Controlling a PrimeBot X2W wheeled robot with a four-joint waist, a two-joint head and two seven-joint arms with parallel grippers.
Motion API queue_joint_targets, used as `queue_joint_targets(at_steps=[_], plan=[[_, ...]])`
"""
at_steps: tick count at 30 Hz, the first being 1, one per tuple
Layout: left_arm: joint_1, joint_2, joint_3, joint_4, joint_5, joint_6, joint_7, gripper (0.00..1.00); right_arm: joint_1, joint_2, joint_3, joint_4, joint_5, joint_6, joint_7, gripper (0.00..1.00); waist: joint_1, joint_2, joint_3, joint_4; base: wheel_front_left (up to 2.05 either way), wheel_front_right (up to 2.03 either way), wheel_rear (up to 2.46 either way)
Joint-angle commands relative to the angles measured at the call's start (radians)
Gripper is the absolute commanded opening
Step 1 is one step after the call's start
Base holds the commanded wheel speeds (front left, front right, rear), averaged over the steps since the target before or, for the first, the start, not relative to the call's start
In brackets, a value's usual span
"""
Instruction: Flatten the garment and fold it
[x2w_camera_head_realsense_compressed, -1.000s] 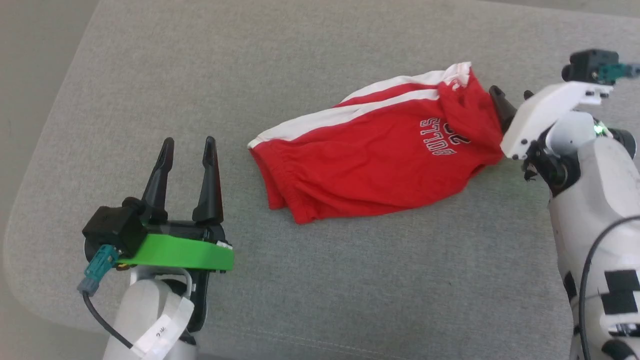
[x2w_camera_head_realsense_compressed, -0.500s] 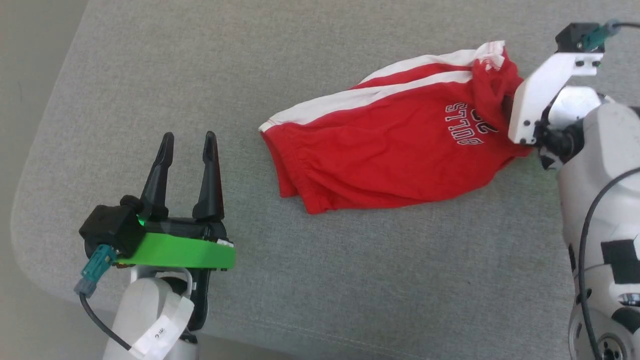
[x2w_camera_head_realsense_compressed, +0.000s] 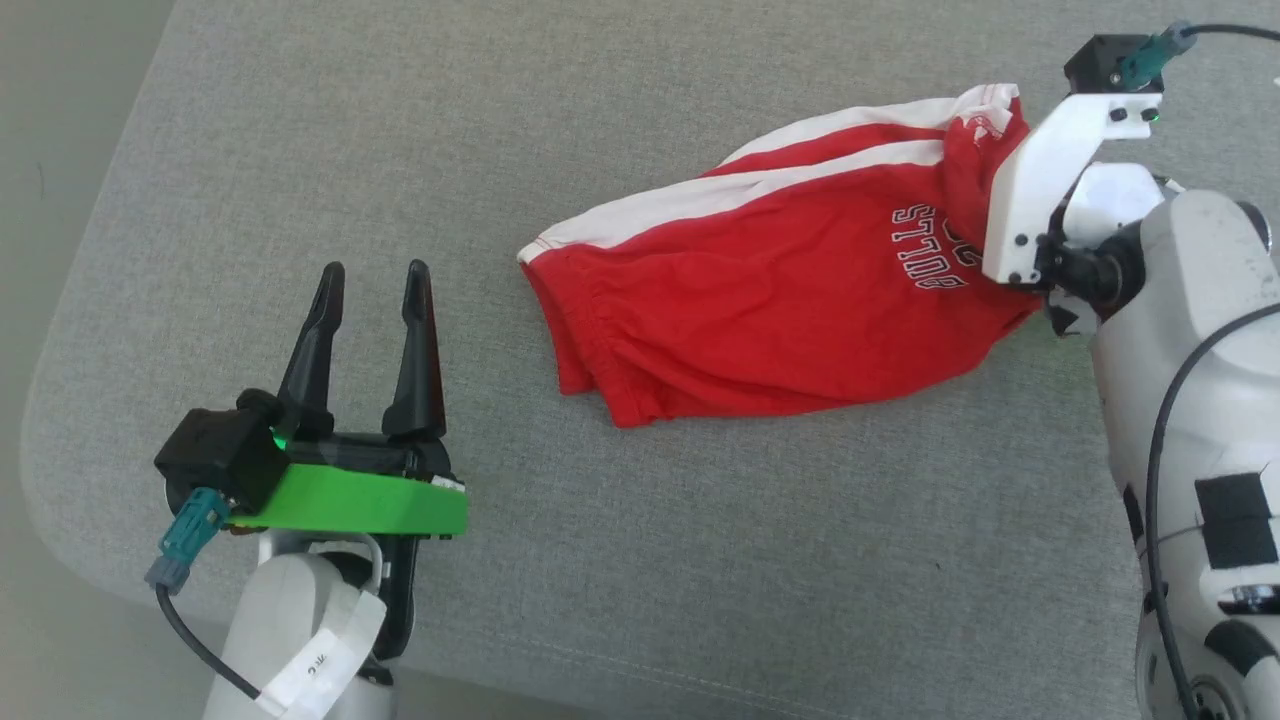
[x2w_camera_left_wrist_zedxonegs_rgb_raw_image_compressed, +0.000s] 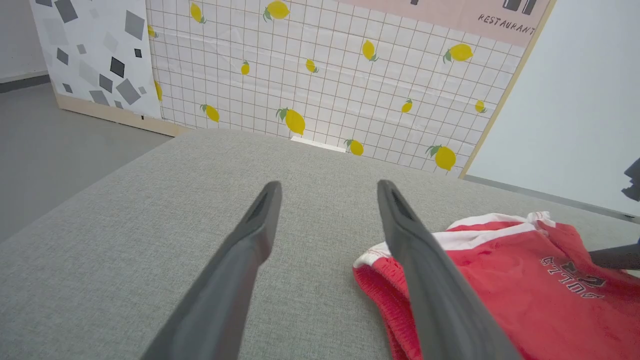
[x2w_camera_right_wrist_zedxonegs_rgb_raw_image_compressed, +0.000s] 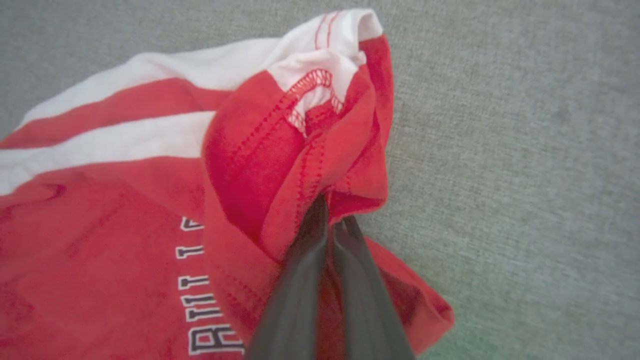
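Red jersey fabric lies crumpled rather than spread, so by my reading you are at the very start: nothing is flattened and no fold is made. The garment (x2w_camera_head_realsense_compressed: 760, 300) sits on the grey cushion (x2w_camera_head_realsense_compressed: 300, 150) in the upper right of the head view. It lies slantwise, with its gathered waistband (x2w_camera_head_realsense_compressed: 590, 350) toward the frame's centre and its leg end up near the right edge. Two white stripes (x2w_camera_head_realsense_compressed: 780, 185) run along its upper side. The lettering (x2w_camera_head_realsense_compressed: 935, 250) reads sideways near the leg end, partly covered by a flap of cloth turned back over it. The layers look doubled and wrinkled, and the hem is rolled so its stitched inside shows in the right wrist view. Your right gripper (x2w_camera_right_wrist_zedxonegs_rgb_raw_image_compressed: 332, 220) has its fingers pressed together on a bunch of that turned-back leg fabric. Your left gripper (x2w_camera_head_realsense_compressed: 375, 268) hovers at the lower left of the head view, fingers spread wide, holding nothing, well apart from the waistband. What is left for you: draw the flap out, spread both legs flat, then fold.
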Motion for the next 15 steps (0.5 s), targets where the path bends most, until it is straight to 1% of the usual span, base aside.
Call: queue_joint_targets(at_steps=[1,2,3,7,12,15], plan=[[-0.004,-0.003,0.002,0.002,-0.002,-0.007,-0.004,1.00,0.046,0.011,0.006,0.004,0.012,-0.001,-0.001,0.00,0.0000,0.0000,-0.008,-0.006,0.00,0.00,0.00],[-0.001,-0.003,0.004,0.004,-0.001,-0.007,-0.004,1.00,0.053,0.011,0.004,-0.005,0.016,-0.001,-0.009,0.00,0.0000,0.0000,-0.013,-0.008,0.00,0.00,0.00],[0.010,-0.003,0.005,0.010,0.004,-0.007,-0.004,1.00,0.086,0.003,-0.003,-0.041,0.020,-0.001,-0.040,0.00,0.0000,0.0000,-0.033,-0.016,0.00,0.00,0.00],[0.028,-0.004,0.002,0.017,0.013,-0.007,-0.004,1.00,0.145,-0.025,-0.017,-0.098,0.029,-0.001,-0.074,0.00,0.0000,0.0000,-0.063,-0.031,0.00,0.00,0.00],[0.052,-0.004,0.007,0.021,0.027,-0.007,-0.004,1.00,0.241,-0.064,-0.054,-0.186,0.037,-0.001,-0.096,0.00,0.0000,0.0000,-0.102,-0.060,0.00,0.00,0.00],[0.065,-0.004,0.008,0.022,0.035,-0.007,-0.004,1.00,0.308,-0.083,-0.096,-0.259,0.026,-0.001,-0.099,0.00,0.0000,0.0000,-0.120,-0.078,0.00,0.00,0.00]])
